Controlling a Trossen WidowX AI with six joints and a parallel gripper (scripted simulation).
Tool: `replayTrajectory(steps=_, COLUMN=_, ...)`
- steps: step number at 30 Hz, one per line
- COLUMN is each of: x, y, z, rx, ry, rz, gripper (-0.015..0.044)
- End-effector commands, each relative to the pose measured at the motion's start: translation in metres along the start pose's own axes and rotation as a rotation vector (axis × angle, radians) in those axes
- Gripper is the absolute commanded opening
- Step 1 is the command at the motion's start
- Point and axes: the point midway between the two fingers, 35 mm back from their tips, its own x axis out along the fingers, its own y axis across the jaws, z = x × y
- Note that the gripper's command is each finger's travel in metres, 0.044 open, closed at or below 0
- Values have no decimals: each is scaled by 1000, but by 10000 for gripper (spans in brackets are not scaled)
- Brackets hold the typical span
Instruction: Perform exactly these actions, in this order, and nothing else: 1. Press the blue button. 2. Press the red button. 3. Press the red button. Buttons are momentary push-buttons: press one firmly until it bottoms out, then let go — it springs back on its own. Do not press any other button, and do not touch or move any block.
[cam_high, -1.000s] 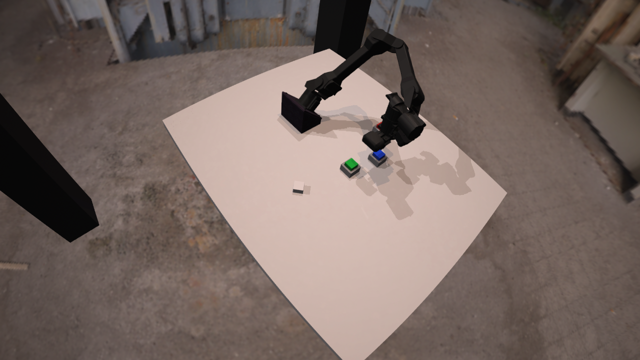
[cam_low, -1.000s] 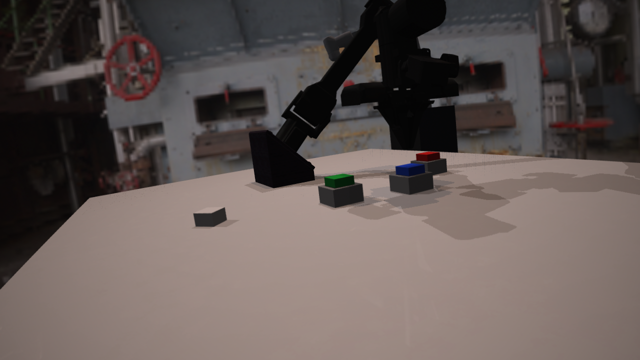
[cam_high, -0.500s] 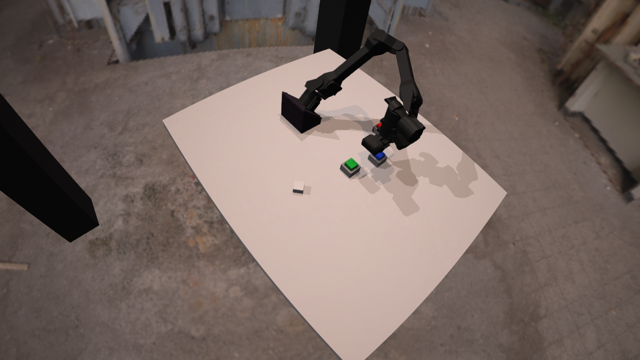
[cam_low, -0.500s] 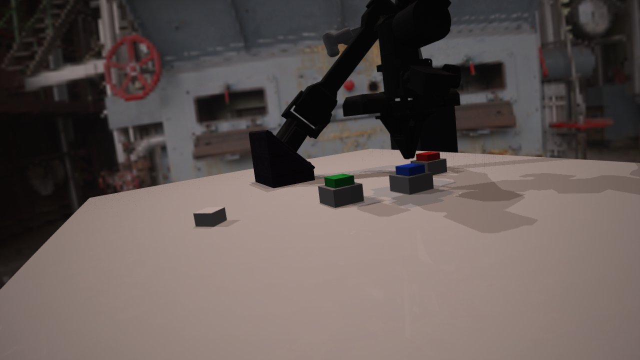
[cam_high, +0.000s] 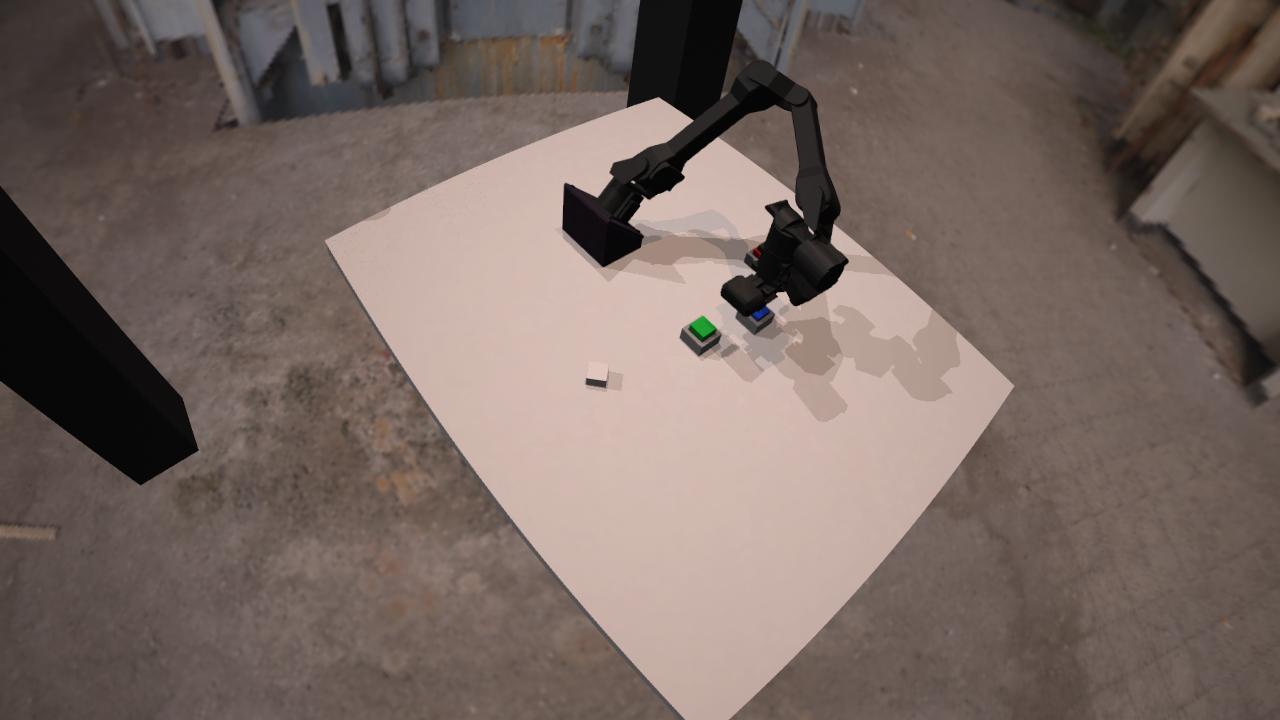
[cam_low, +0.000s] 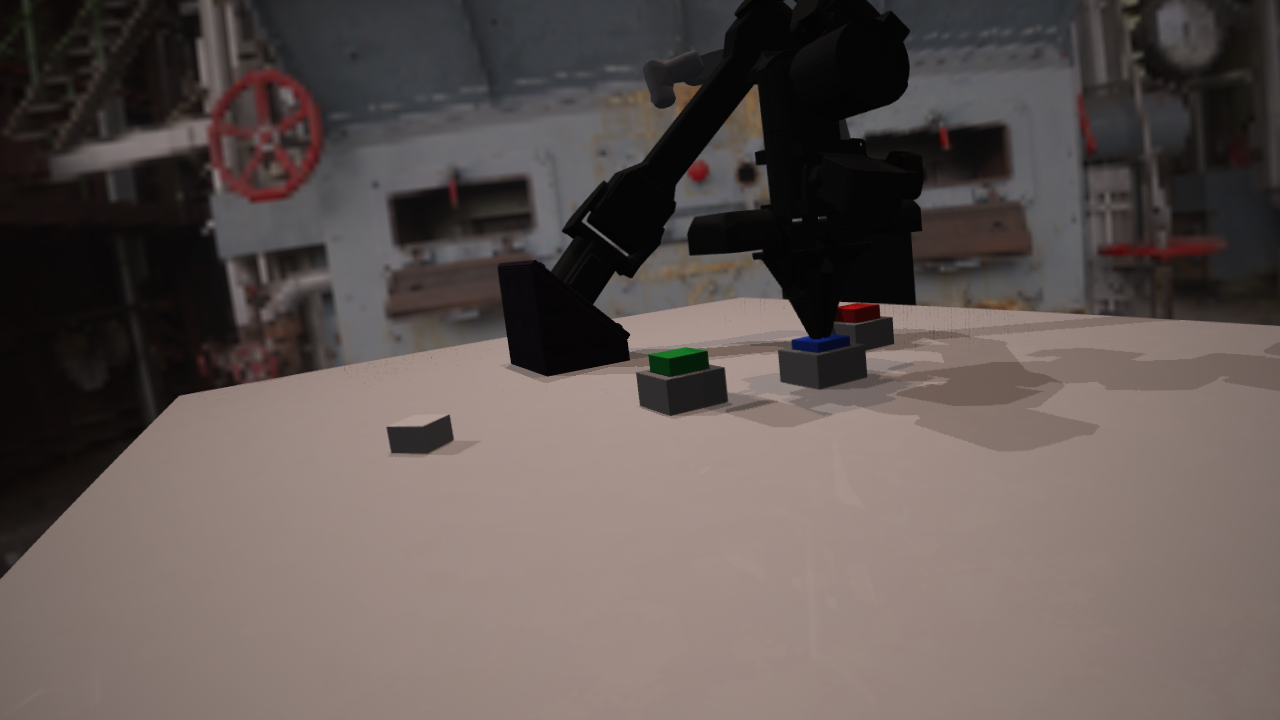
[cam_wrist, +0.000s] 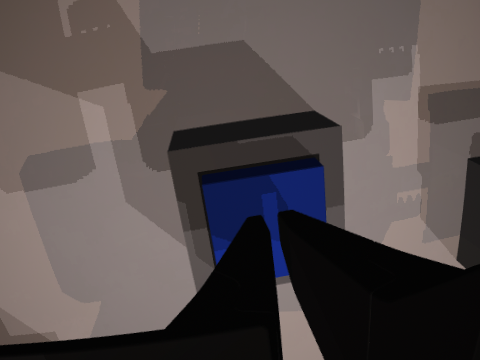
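The blue button (cam_high: 760, 314) (cam_low: 832, 343) (cam_wrist: 225, 200) sits in a grey base. Its cap stands low in the base in the exterior view, lower than the red and green caps, so it is pressed at least partly down. My gripper (cam_low: 819, 335) (cam_wrist: 270, 229) is shut, with a thin gap between its fingertips and nothing held. It points down, and its tips are on the blue cap. The red button (cam_high: 757, 253) (cam_low: 859, 312) is behind the blue one, its cap raised and partly hidden by the gripper in the top view.
A green button (cam_high: 702, 327) (cam_low: 678, 361) stands beside the blue one, its cap raised. A small white-topped block (cam_high: 597, 375) (cam_low: 420, 434) lies farther out on the pale table (cam_high: 662, 501) (cam_low: 581, 555). A dark base edge shows at the wrist view's right side.
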Motion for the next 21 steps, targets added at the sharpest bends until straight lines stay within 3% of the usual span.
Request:
replayTrajectory(steps=1, x=1, y=0, z=0, rx=6, ry=0, rz=4, gripper=20)
replayTrajectory(steps=13, x=1, y=0, z=0, rx=6, ry=0, rz=4, gripper=20)
replayTrajectory(steps=17, x=-29, y=0, z=0, rx=6, ry=0, rz=2, gripper=20)
replayTrajectory(steps=21, x=-31, y=0, z=0, rx=6, ry=0, rz=3, gripper=20)
